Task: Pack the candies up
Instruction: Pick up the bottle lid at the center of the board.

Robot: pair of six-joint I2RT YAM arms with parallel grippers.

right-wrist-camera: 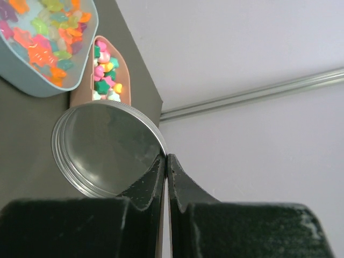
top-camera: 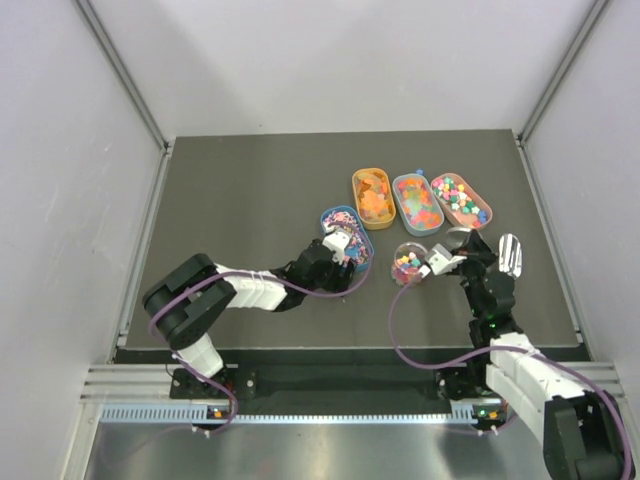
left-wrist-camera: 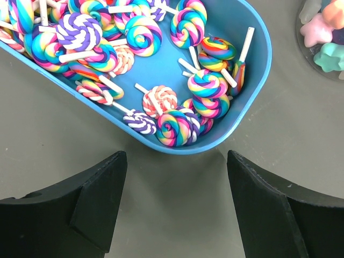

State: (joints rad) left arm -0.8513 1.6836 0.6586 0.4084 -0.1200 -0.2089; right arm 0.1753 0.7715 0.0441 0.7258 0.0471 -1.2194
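Nearest the overhead camera, the bases of two arms are seen at 6 o'clock, and both arms are stretched onto the dark table [top-camera: 240, 190]. Four oval trays are counted. One is a blue tray [top-camera: 325, 215] just right of centre. At its 1 o'clock stands a row of three: an orange tray [top-camera: 372, 170], a grey-blue tray [top-camera: 397, 195] and a pink tray [top-camera: 487, 213]. All four are filled with candies [top-camera: 374, 203]. One clear round jar [top-camera: 396, 272], also holding candies, stands at 6 o'clock of the grey-blue tray. The left gripper [top-camera: 342, 243] is poised at the blue tray's near end. The right gripper [top-camera: 452, 250] is at 3 o'clock of the jar, with one round lid [top-camera: 458, 238] at its tip. One metal scoop [top-camera: 510, 255] lies at 3 o'clock of that gripper. Neither gripper's finger spacing can be told from here.

In the left wrist view, the left gripper [left-wrist-camera: 176, 158] is seen with its two fingers wide apart and nothing between them, over bare table at 6 o'clock of the blue tray [left-wrist-camera: 252, 80]. Only here are that tray's candies [left-wrist-camera: 174, 128] shown to be swirl lollipops on white sticks, too crowded to be counted. Pastel star pieces are glimpsed in the jar [left-wrist-camera: 302, 45] at 1 o'clock.

In the right wrist view, the right gripper [right-wrist-camera: 165, 158] is shown with its two fingers pinched on the lid's [right-wrist-camera: 107, 148] metal-banded rim. Two trays are seen at 11 o'clock, the grey-blue tray [right-wrist-camera: 27, 86] and the pink tray [right-wrist-camera: 78, 94].
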